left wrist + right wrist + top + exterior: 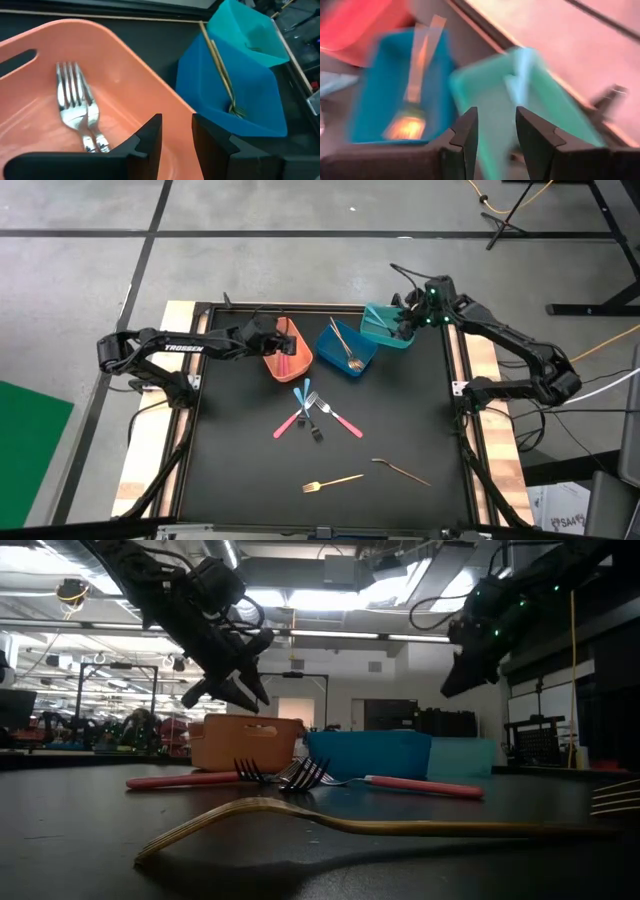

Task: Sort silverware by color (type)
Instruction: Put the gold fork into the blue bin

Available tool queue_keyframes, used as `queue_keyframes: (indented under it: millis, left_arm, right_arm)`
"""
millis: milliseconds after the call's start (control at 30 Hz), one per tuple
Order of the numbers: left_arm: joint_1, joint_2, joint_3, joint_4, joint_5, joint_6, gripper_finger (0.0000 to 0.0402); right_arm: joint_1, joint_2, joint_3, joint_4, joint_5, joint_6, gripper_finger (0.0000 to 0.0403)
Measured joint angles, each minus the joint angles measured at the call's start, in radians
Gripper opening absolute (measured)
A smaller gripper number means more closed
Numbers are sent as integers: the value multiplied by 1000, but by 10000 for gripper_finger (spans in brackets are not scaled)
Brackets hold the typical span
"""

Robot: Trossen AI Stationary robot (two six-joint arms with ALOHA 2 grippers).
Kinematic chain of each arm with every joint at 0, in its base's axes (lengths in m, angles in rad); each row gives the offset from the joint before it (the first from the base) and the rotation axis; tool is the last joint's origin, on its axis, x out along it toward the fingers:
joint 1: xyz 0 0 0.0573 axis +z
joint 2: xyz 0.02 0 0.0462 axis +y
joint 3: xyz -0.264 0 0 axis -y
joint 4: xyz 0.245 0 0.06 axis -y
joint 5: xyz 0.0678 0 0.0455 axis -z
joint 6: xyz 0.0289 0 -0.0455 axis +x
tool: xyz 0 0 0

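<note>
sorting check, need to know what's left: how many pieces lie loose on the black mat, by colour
pink-handled forks: 2
light-blue-handled pieces: 2
gold forks: 2
total: 6

Three bins: one orange bin (288,350); one blue bin (346,348); one teal bin (385,327); two robot arms.
</note>
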Motion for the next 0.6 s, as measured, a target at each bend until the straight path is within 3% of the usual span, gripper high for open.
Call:
queue_keyframes:
  millis: [100,200,367,600]
  left_arm:
    - [-21,0,0,41,-10,4,100]
    - [-44,0,0,85,-37,51,100]
    - [-72,0,0,140,-51,118,100]
    - [-105,0,0,139,-52,161,100]
  right_arm:
    - [9,-20,0,-3,-138,49,124]
    - [57,-31,0,-4,-183,97,124]
    - [201,-38,0,-3,-156,107,124]
    - [446,-38,0,7,1,210,124]
